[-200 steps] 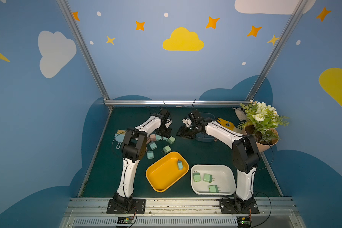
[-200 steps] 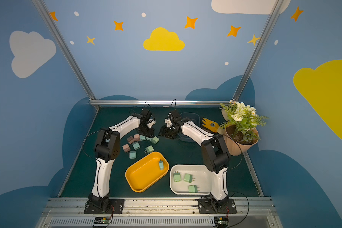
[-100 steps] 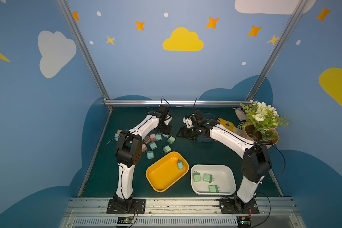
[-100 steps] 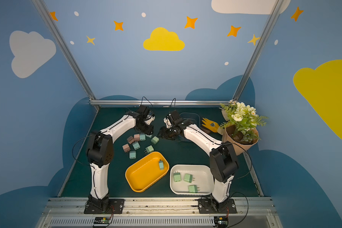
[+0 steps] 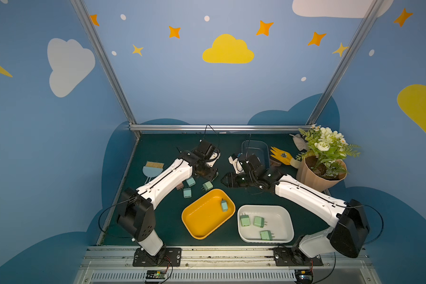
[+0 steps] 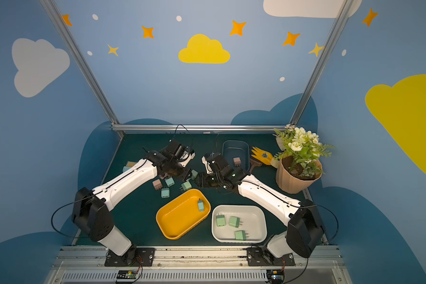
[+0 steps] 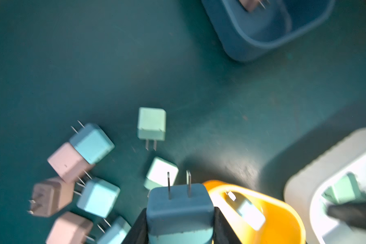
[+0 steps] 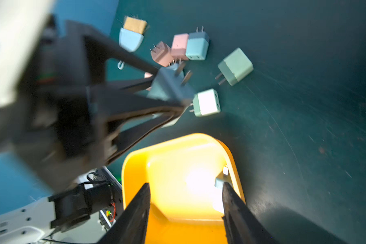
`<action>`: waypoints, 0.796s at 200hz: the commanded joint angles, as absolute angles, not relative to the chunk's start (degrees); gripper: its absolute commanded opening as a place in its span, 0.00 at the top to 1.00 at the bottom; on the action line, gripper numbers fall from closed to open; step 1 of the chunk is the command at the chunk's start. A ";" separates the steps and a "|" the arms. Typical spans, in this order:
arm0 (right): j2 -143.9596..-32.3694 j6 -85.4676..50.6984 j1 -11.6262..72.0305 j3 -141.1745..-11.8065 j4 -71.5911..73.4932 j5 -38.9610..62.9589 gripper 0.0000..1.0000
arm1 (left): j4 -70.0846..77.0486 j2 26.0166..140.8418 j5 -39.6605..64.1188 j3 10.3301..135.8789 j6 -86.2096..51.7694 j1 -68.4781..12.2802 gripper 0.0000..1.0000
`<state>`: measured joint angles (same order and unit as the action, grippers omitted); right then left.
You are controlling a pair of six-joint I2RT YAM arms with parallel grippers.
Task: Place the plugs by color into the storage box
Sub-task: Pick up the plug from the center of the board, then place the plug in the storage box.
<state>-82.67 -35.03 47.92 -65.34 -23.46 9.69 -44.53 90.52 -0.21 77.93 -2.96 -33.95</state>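
Left wrist view: loose pastel plastic cube plugs (image 7: 91, 143) lie clustered on the green mat (image 7: 93, 63). Just beside them the left gripper (image 7: 179, 215) is clamped on a light-blue cube plug (image 7: 179, 202), prongs pointing away. The plug probably belongs in the yellow plastic tray (image 7: 281, 226), where a matching blue plug (image 7: 249, 213) lies, and is best released low, inside the rim. The right gripper (image 8: 186, 190) hovers over that tray, jaws partly apart and empty, and should give way. No writing is readable.
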 commanded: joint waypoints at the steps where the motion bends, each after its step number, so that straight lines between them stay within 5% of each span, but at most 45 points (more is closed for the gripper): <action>1: -79.32 -36.16 49.57 -62.19 -21.53 5.34 0.45 | -45.63 84.98 -0.67 73.56 -6.83 -36.16 0.79; 105: -68.42 -31.10 55.81 -45.26 -17.63 0.24 0.42 | -35.77 77.03 1.03 53.38 -16.77 -44.02 0.80; 159: -68.60 -26.98 55.64 -45.37 -19.30 -2.07 0.39 | -29.23 81.18 3.68 51.86 -13.80 -43.87 0.62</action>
<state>-69.38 -29.65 55.61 -45.47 -19.51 -0.32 -33.28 79.24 1.69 51.20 -15.27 -43.86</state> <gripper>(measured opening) 0.607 0.440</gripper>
